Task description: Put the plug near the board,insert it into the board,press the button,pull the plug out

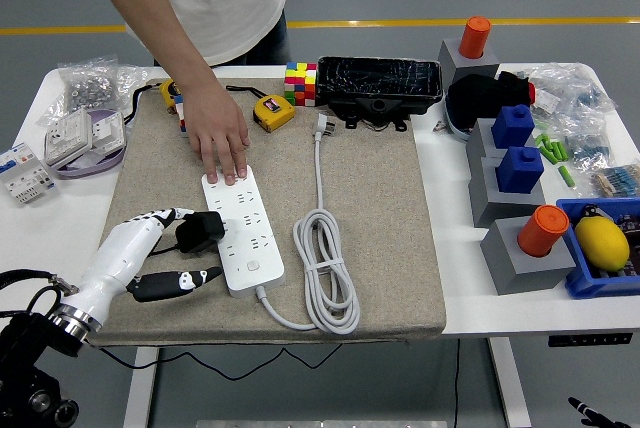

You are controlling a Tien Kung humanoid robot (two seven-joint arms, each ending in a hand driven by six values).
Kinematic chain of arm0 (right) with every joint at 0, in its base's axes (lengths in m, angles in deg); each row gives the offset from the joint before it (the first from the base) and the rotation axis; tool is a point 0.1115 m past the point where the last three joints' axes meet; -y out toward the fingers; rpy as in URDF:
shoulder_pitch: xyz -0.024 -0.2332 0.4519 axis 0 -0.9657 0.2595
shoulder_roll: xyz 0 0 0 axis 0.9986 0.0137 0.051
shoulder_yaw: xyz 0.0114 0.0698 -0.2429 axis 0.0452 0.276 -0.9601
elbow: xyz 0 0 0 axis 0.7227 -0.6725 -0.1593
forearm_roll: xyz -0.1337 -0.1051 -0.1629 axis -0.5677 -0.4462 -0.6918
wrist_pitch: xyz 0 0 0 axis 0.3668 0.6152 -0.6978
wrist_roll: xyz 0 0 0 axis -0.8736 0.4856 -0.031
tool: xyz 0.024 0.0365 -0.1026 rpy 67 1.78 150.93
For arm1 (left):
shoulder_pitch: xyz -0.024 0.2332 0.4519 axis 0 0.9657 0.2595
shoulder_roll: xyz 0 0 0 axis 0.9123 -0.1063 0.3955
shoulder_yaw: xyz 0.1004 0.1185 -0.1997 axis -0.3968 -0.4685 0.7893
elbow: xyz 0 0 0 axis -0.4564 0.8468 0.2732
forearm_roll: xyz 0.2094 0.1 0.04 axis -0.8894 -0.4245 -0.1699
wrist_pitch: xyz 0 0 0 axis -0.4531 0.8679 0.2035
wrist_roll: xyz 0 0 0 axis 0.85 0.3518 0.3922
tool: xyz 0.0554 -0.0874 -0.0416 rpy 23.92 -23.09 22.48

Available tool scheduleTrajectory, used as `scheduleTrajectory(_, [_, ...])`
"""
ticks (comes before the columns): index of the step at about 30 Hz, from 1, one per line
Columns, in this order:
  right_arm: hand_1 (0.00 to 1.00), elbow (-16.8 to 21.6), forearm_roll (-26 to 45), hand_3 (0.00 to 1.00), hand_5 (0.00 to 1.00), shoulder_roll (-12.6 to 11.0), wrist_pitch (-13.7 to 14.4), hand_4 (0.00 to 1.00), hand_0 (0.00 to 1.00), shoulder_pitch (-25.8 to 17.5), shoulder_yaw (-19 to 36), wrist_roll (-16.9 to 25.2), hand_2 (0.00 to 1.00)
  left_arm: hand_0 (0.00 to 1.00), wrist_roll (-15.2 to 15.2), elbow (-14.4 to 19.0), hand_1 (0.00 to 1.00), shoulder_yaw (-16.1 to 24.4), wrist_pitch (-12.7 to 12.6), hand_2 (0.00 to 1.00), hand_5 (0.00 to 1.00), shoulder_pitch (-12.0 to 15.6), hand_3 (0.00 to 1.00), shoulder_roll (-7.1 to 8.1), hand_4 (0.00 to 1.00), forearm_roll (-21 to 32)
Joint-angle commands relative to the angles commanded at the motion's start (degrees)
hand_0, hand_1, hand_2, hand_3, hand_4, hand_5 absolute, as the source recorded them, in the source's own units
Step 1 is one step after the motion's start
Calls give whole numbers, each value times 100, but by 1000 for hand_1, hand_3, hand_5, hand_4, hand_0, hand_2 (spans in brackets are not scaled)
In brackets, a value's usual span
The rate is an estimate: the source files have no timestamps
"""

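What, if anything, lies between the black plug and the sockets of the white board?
Nothing visible does. The plug sits at the board's left edge, beside the left hand, with no object between it and the sockets. The person's hand presses only the board's far end.

The person (190, 8) is standing cut off at the top edge — a hand (218, 133) is covering the board's (243, 231) far end.

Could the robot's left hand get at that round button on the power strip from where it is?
Probably yes. The left hand sits right beside the strip, and the button at its near end is uncovered. The person's hand presses on the far end only. The black plug lies beside the strip, against the fingers.
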Motion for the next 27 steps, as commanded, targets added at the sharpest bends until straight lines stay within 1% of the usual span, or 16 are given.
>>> scheduleTrajectory(7, [667,-8,-1,587,565,0,4,998,660,-2,-10,4,673,752,61,5,788,-114,85,772,601,-101,747,5,901,66])
scheduleTrajectory(11, [666,-3,-5,586,565,-4,6,998,657,1,-12,7,673,744,76,10,777,-190,94,766,602,-175,747,-3,896,88])
scheduleTrajectory(19, [667,-4,-7,585,565,-3,9,998,658,6,6,9,673,741,197,-39,774,-359,141,766,602,-435,748,-18,892,103])
scheduleTrajectory(27, [666,6,-6,584,566,0,10,998,659,-12,9,12,673,738,350,-135,773,-404,196,765,600,-615,749,-74,888,109])
